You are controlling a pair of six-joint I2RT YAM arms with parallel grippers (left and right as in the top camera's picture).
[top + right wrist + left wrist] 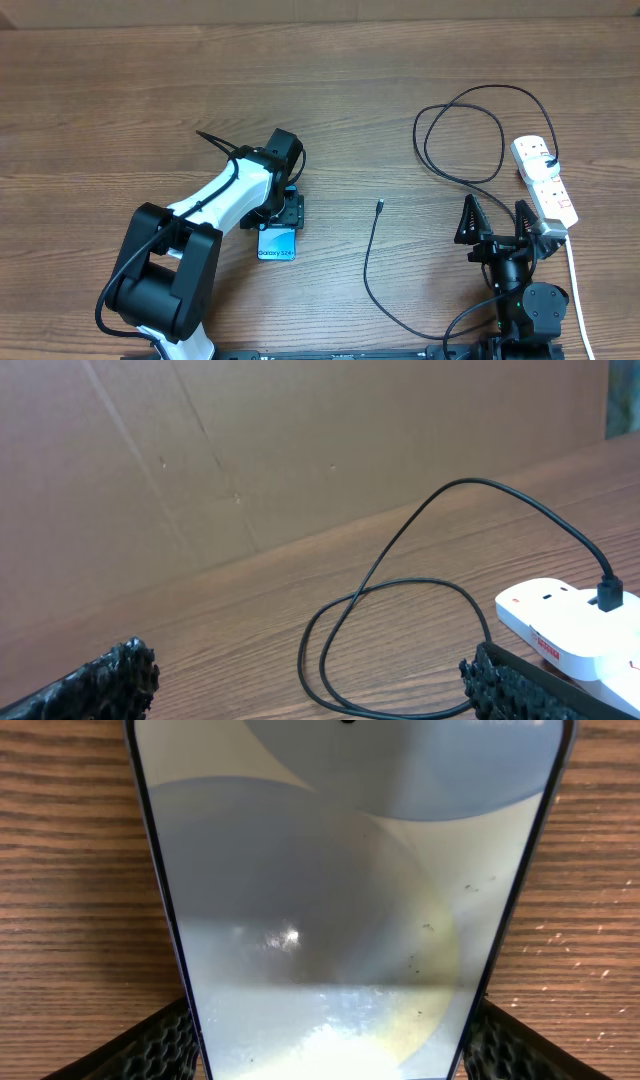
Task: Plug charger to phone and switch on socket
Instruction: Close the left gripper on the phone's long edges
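The phone [330,900] is slim, rigid and glass-faced. It is slippery on the flat and easily scratched, so the long edges are the place to hold it. That is where the left gripper [335,1055] has it: the fingers [160,1040] sit against both edges, pinching the phone, which lies flat on the table [120,100] directly beneath.

The charger [366,268] is thin, light and floppy. I judge it best taken just behind the tip [380,205], where the stiff plug gives some aim. That tip lies well apart from the left gripper, off to its right, and to the left of the right gripper [497,225] and slightly ahead. The right gripper is spread wide and holds nothing. The socket [545,180] lies just beside its right finger — ahead and outboard.
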